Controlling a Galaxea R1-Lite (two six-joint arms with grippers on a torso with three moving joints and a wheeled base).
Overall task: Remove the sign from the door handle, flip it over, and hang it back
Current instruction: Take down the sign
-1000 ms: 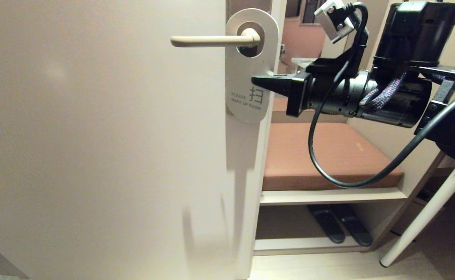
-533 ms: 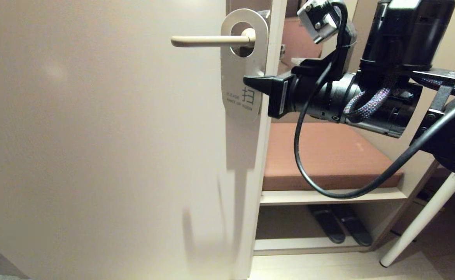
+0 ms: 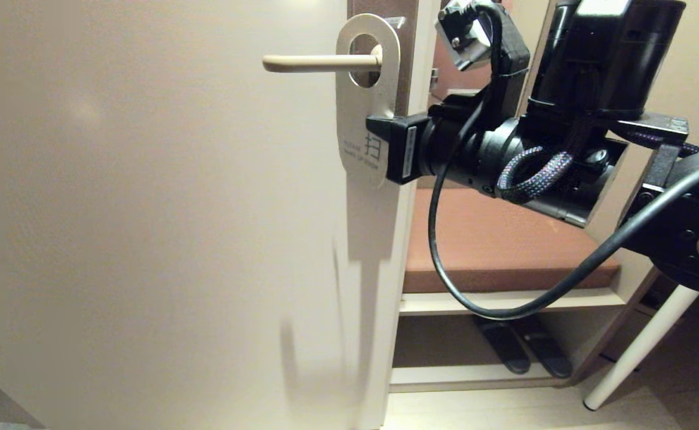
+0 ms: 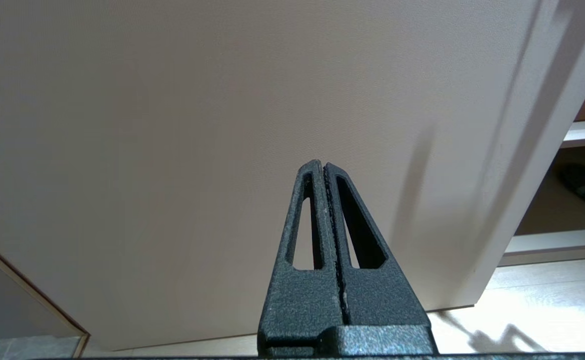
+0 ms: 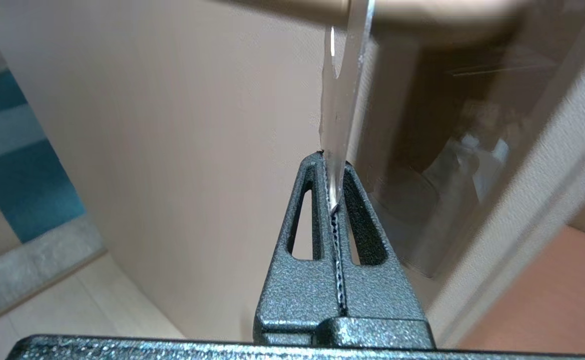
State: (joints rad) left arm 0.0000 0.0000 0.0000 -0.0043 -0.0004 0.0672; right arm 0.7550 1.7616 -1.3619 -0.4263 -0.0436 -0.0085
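Right gripper clamped shut on the thin white oblong card sign at its side edge — hole above, looped over the cream lever door handle. Light, flexible, likely slippery; edge pinch suits it. Left gripper closed, empty.

head view down at the door; both wrist views close behind their jaws, door shared
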